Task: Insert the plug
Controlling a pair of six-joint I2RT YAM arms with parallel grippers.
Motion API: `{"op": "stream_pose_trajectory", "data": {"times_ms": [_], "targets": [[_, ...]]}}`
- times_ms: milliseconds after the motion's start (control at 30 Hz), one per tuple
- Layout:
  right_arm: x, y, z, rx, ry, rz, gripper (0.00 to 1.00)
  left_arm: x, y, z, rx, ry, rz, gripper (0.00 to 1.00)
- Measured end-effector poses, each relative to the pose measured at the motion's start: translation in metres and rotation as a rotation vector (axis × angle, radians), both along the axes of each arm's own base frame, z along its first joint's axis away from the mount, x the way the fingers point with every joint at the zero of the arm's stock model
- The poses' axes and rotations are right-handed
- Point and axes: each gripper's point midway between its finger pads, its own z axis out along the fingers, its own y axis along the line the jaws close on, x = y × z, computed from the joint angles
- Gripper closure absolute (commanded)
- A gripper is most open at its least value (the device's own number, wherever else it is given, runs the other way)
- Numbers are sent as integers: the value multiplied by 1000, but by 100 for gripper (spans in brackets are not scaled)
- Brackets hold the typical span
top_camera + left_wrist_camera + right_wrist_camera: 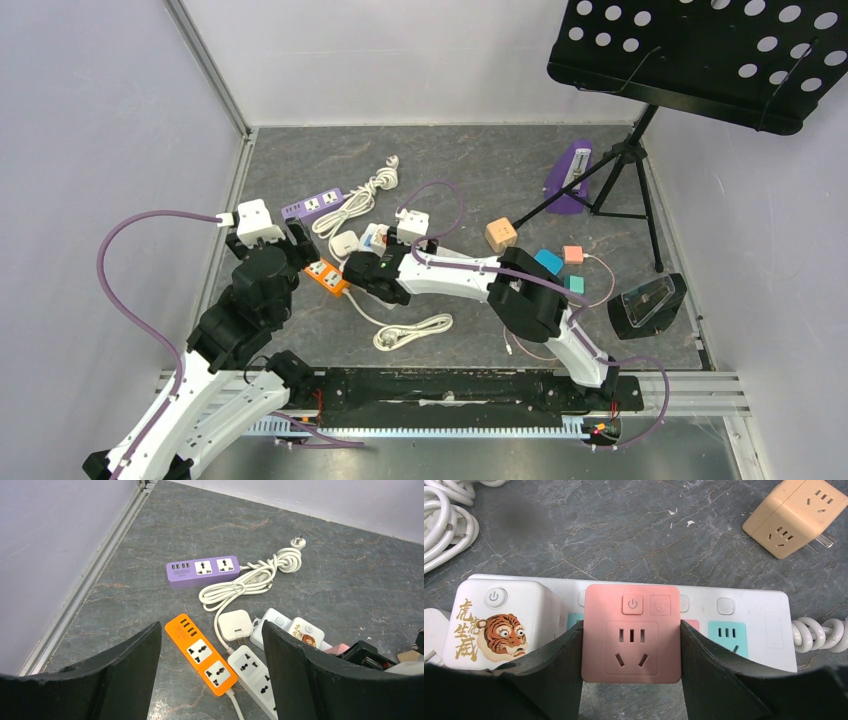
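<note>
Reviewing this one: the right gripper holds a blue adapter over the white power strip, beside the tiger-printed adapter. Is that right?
Not quite. The right gripper holds a pink adapter, not a blue one; the right wrist view shows this plainly. The rest stands: it is over the white power strip, beside the tiger-printed adapter.

table top (325, 570): dark grey, veins like stone, matt
pink adapter (631, 632): smooth plastic, matt
white power strip (749, 600): smooth plastic, slight shine
orange power strip (202, 652): plastic, a little glossy
right gripper fingers (549, 680): black, matt, finely grainy
white cable (260, 572): smooth rubbery sheath
</note>
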Motion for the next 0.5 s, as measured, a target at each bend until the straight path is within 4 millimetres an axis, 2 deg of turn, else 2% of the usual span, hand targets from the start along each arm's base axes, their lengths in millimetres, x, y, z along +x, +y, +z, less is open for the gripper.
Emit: {"op": "stream_pose_trajectory", "data": {"times_ms": [100,200,400,500], "targets": [[0,0,1,-3,-2,3,53,0,0,0,0,0,0,18],[1,1,4,-7,11,13,33,0,0,0,0,0,0,16],[4,5,8,12,135,87,10,1,-2,-1,3,9,-9,13],[7,6,29,55,148,140,6,3,-7,-2,5,21,-27,13]]}}
